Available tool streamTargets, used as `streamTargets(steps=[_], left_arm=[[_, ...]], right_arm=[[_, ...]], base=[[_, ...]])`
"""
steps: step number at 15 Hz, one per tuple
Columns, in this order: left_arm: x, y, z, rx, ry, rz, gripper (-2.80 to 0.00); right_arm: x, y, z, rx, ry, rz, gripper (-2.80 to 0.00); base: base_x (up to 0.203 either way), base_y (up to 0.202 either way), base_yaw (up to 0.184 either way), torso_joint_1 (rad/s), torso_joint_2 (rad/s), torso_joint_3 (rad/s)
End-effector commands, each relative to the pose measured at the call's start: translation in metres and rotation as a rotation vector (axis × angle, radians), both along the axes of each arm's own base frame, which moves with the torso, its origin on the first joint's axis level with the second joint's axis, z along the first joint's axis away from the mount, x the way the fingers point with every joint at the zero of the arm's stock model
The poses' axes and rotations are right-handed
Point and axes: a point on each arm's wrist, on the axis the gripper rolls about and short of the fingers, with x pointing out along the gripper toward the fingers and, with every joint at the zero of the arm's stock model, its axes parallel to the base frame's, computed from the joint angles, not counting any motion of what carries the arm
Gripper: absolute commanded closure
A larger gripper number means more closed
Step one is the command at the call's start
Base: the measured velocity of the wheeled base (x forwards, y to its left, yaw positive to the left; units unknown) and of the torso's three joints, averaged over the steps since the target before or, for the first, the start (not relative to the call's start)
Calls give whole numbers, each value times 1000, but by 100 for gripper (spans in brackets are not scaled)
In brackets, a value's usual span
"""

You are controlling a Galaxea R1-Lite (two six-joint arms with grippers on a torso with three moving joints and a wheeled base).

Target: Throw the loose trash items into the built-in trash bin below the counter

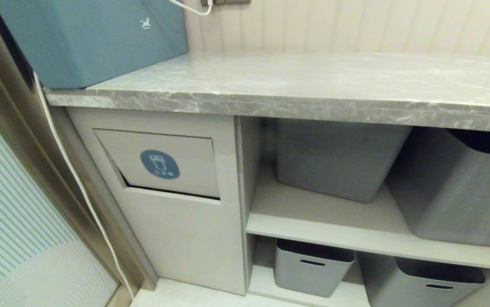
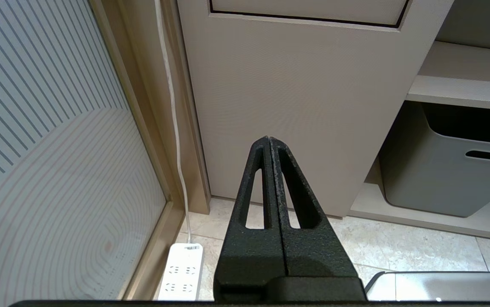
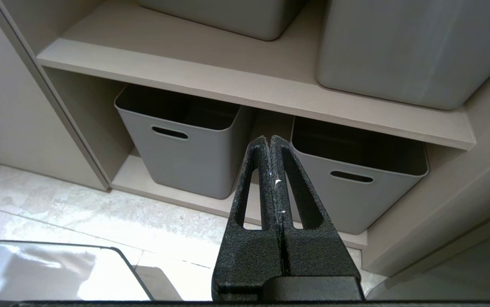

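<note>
Grey white-veined counter (image 1: 313,81), beige bin panel (image 1: 185,238) w/ blue oval sticker (image 1: 159,164), grey tubs (image 1: 313,266), teal box (image 1: 91,38).

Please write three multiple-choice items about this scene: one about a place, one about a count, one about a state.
1. Where is the flap with the blue sticker?
A. on the counter top
B. in the panel below the counter, left of the shelves
C. on the floor

2. How many grey tubs show in the head view?
A. two
B. four
C. six

3. How is the left pincer?
A. shut, empty
B. wide open
C. shut on cardboard

Key: 1 B, the flap sits under the counter, beside the shelves. 2 B, two tubs above, two below. 3 A, the left pincer has its fingers together, nothing between them.
</note>
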Motion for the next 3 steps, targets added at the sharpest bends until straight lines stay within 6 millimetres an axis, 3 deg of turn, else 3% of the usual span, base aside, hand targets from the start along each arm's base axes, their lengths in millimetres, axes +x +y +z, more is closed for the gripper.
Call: streamTargets(steps=[1, 3], left_arm=[[0, 0, 0, 0, 0, 0, 0], [0, 0, 0, 0, 0, 0, 0]], right_arm=[[0, 0, 0, 5, 1, 2, 0], [0, 0, 0, 16, 1, -2, 0]], base=[[0, 0, 0, 0, 0, 0], [0, 0, 0, 0, 0, 0]])
